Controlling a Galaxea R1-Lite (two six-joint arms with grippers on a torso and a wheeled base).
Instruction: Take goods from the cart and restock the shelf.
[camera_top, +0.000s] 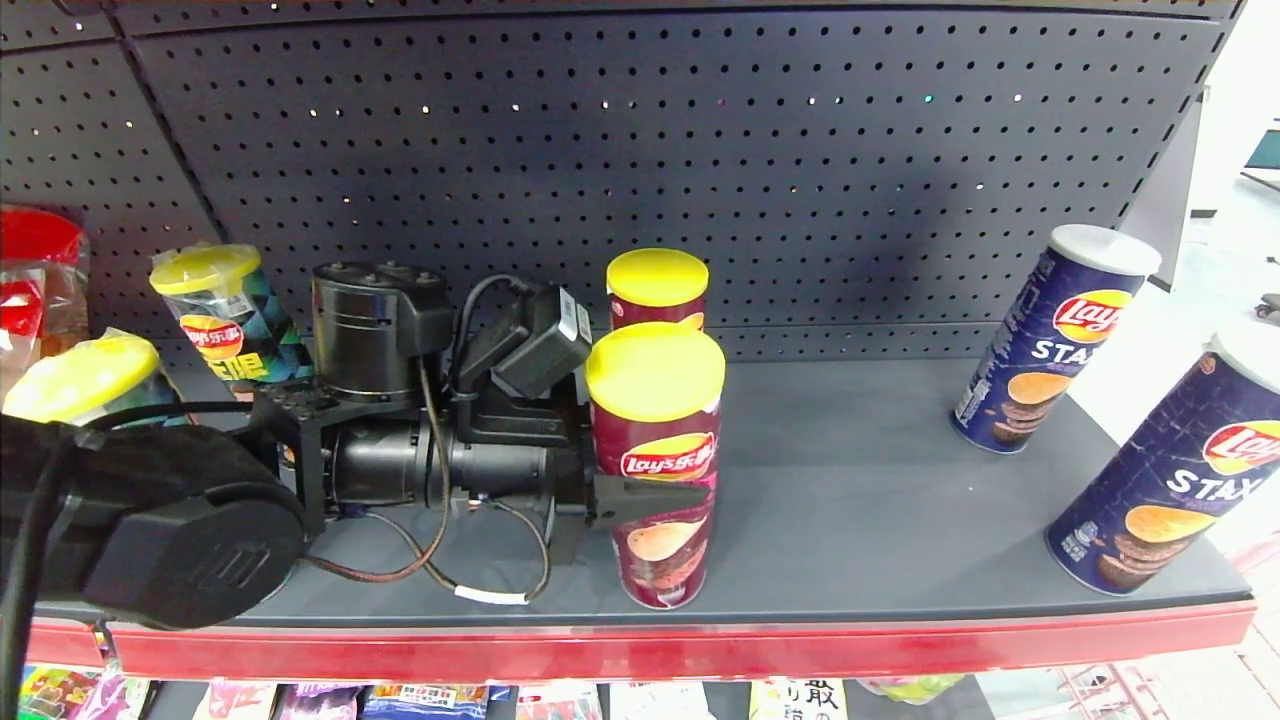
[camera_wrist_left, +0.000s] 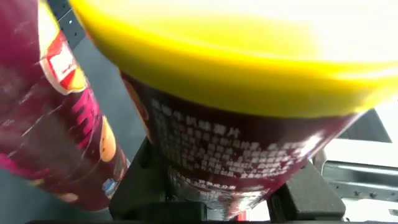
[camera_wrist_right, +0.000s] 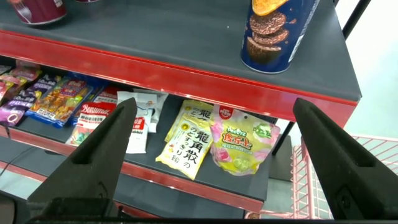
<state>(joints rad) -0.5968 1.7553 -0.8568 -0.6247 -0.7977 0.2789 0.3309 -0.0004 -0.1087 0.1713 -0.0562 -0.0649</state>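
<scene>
Near the shelf's (camera_top: 850, 500) front edge, the left pincer (camera_top: 660, 492) grips an upright maroon can (camera_top: 655, 400) just before its twin (camera_top: 657, 285). Careless release risks toppling either over the lip. Right pincer (camera_wrist_right: 214, 106) hangs open.

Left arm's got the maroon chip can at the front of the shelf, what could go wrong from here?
The held can sits close to the shelf's red front lip; if the left gripper drags it while backing out, it might tip off. A second maroon can stands right behind, so pushing deeper could knock that over.
</scene>
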